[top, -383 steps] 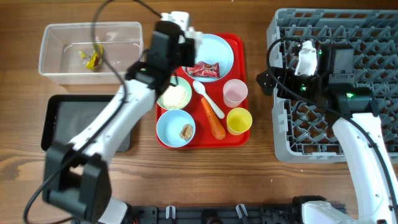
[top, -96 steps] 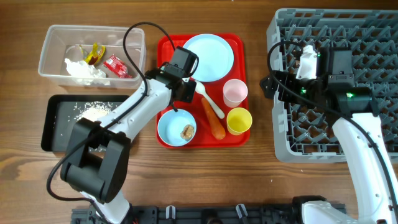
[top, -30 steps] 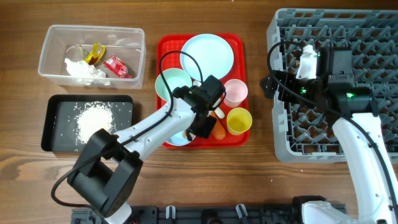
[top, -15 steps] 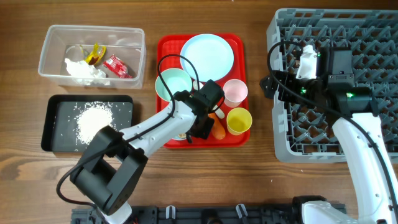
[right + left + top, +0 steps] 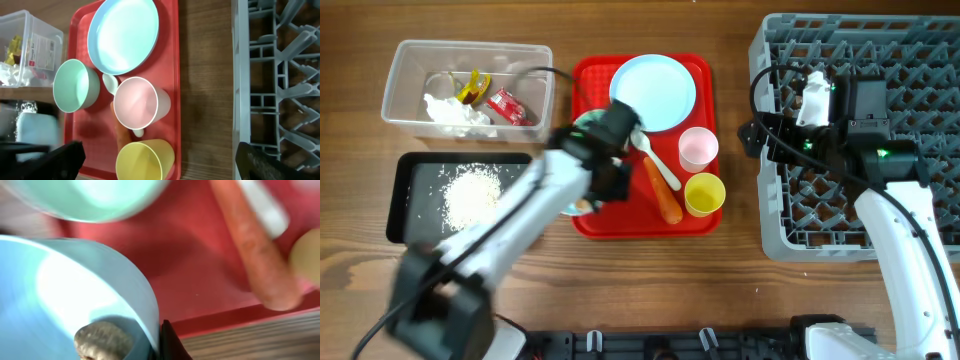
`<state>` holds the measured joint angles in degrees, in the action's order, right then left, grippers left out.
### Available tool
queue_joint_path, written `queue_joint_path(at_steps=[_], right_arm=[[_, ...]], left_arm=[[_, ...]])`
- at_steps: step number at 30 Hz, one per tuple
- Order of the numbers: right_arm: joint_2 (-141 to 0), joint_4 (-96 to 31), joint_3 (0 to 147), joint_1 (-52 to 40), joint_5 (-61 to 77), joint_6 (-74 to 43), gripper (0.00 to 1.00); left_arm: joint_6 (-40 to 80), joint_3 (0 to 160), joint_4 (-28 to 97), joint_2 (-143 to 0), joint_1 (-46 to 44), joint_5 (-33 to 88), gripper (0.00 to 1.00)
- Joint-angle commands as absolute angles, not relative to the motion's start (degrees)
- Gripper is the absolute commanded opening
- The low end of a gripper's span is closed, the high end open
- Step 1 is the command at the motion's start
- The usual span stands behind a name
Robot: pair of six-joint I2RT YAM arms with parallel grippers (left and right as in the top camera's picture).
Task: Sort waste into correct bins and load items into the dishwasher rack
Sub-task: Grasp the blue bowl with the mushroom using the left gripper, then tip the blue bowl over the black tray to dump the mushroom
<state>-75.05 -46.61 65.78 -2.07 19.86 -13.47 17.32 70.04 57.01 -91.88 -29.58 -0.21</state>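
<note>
My left gripper (image 5: pixel 603 188) is shut on the rim of a light blue bowl (image 5: pixel 75 295) holding the brown food lump (image 5: pixel 102 340). It is at the front left corner of the red tray (image 5: pixel 705 70), blurred by motion. The second bowl (image 5: pixel 75 85), plate (image 5: pixel 653 92), pink cup (image 5: pixel 698 148), yellow cup (image 5: pixel 704 193), white spoon (image 5: pixel 655 160) and carrot (image 5: pixel 663 198) lie on the tray. My right gripper (image 5: pixel 760 135) is open and empty at the left edge of the grey dishwasher rack (image 5: pixel 920 60).
The clear tub (image 5: pixel 410 55) at the back left holds the yellow wrapper (image 5: pixel 472 88), red wrapper (image 5: pixel 508 105) and tissue (image 5: pixel 448 110). The black tray (image 5: pixel 405 195) in front of it holds the rice (image 5: pixel 470 192).
My left arm has swung left from the tray's middle front toward its left edge, carrying the bowl with the brown lump. The right arm has not moved.
</note>
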Motion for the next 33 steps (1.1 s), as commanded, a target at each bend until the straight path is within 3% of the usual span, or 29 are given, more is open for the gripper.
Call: queue_joint_path(at_steps=[1, 9, 18, 24, 33], right_arm=[[-75.7, -46.2, 66.6, -2.3, 19.2, -13.6, 1.00], [-75.7, -46.2, 66.6, -2.3, 19.2, -13.6, 1.00], [-75.7, -45.7, 66.6, -2.3, 19.2, -13.6, 1.00], [-75.7, -45.9, 66.6, -2.3, 19.2, -13.7, 1.00], [-75.7, -46.0, 66.6, -2.3, 19.2, -13.6, 1.00]], left_arm=[[18.4, 71.5, 59.4, -85.3, -20.5, 2.8, 0.04], [6.7, 70.5, 61.8, -85.1, 6.3, 19.3, 0.04], [-11.2, 68.5, 61.8, -90.2, 36.4, 49.3, 0.04], [-18.1, 68.5, 61.3, -97.8, 46.2, 62.5, 0.04], [-25.3, 68.5, 60.9, -108.0, 48.7, 82.7, 0.04]])
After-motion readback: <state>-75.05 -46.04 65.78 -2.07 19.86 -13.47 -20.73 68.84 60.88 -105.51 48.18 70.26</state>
